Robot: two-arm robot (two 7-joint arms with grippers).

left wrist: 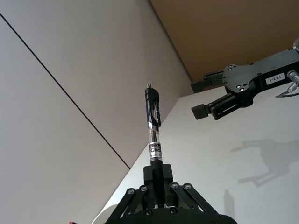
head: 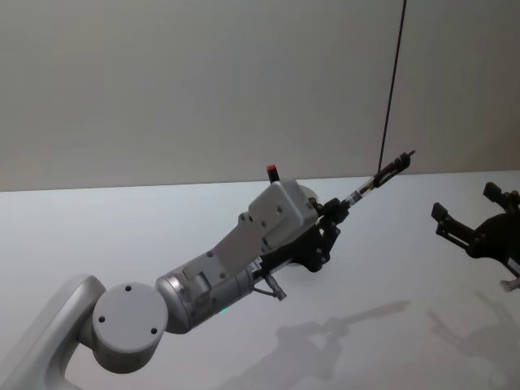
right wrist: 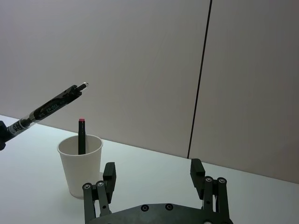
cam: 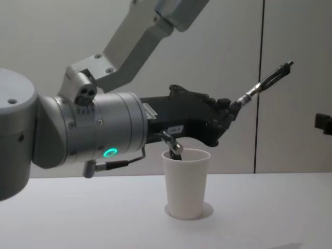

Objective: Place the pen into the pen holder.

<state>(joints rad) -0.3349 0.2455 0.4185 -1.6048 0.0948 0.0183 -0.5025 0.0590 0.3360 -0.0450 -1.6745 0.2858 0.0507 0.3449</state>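
Left hand (left wrist: 158, 171): clamped on the pen's lower end; ours is the nearer arm.
Pen (cam: 264, 81): aloft, slanting up toward our right, clicker end pointing away.
Pen holder (cam: 185, 181): upright on the tabletop (cam: 78, 218), below that hand; we judge the pen must tip downward.
Right hand (right wrist: 153, 170): wide, idle aside.

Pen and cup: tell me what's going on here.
The left gripper is shut on a pen, gripping its lower end, so the pen slants up and away rather than pointing down. The gripper hangs just above the white paper cup, which stands upright on the table and holds a dark pen with a red end. The gripped pen is not yet in the cup. The right gripper hovers off to the side, open and empty.
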